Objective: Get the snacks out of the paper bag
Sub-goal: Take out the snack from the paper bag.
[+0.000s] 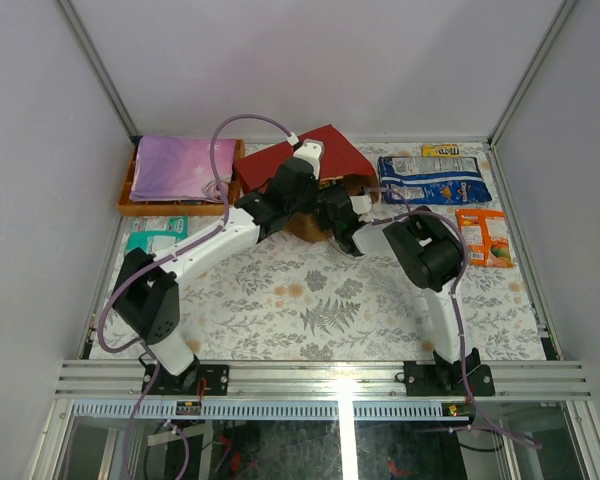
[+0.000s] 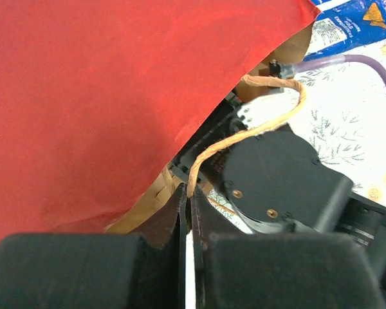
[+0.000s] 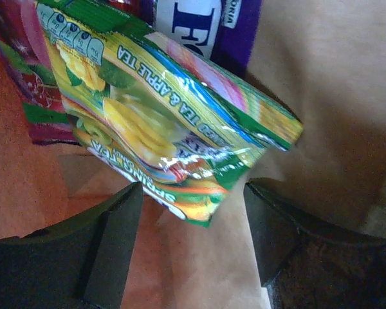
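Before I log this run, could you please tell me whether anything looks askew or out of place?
The paper bag lies tipped on its side rather than upright, with the left hand pinching its loop handle. Nothing looks spilled or damaged.

From above and behind the arm bases point(image 1: 185, 375) at the frame's bottom, the top camera looks down on the whole table point(image 1: 310, 300), while both wrist cameras sit very close on the paper bag point(image 1: 345, 155) at its upper centre, the left outside its red wall, the right looking into its brown inside.
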You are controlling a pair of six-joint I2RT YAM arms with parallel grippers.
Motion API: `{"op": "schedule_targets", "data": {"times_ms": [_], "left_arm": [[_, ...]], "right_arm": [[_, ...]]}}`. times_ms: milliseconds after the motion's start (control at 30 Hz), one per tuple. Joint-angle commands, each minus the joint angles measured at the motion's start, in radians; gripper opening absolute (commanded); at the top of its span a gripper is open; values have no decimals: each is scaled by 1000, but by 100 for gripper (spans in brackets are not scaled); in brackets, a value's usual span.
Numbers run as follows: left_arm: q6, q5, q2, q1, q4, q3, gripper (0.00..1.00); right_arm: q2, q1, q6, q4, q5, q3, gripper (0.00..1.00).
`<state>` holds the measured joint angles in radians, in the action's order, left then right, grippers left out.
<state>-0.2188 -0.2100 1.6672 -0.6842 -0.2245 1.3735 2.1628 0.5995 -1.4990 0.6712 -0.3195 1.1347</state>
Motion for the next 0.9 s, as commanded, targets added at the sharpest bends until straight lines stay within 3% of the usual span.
{"op": "schedule_targets", "data": {"times_ms": [0,200,400,533,733,867], "left_arm": [[-33,-43,25,7,35,41,0],[-23,-36,45,8,26,54,0],[-17,-34,50,18,20,58,0],[-17,-30,44,21,14,58,0],[-10,-35,31,27,5,60,0],[-20,-45,38,32,-4,73,0]], "right_arm": [[107,-4,-106,-191,-40,132,72],[169,-12,-147,-226,-58,216,60],[133,-16,-83,-136,-69,162,21],[110,-15,-46,-79,-62,122,2],[1,-15,40,-26,-35,3,0],[-156,-15,124,74,28,-152,0]]}}
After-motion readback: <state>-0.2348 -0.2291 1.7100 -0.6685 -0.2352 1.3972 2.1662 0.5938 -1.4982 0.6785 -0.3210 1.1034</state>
